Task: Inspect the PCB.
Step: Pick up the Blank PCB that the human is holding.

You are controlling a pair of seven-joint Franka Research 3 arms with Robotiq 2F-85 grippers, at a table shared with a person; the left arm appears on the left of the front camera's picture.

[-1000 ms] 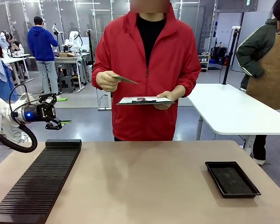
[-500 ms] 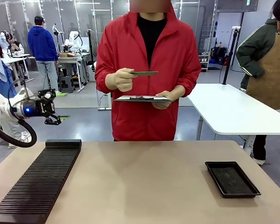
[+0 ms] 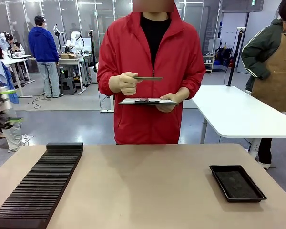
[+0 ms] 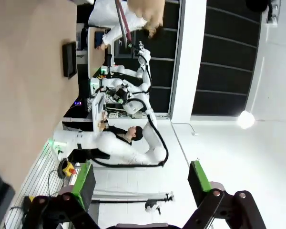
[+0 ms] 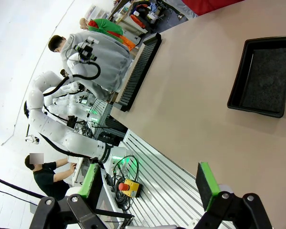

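Observation:
The person in the red jacket holds the PCB (image 3: 148,78) level and edge-on in one hand at chest height, just above a flat clipboard (image 3: 148,101) resting on the other hand. My left arm (image 3: 2,110) is a blur at the far left edge, well away from the board. In the left wrist view my left gripper (image 4: 141,183) is open, green pads (image 4: 84,183) wide apart, with nothing between them. My right gripper (image 5: 148,185) is also open and empty, hanging over the table's near edge.
A shallow black tray (image 3: 237,182) lies at the table's right, also seen as the tray (image 5: 262,76) in the right wrist view. A long black slotted rack (image 3: 38,186) runs along the left side. Another person stands by a white table (image 3: 238,112) behind.
The person has brought the PCB from a tilt to level in front of the chest. My left arm has swung left, nearly out of the front view.

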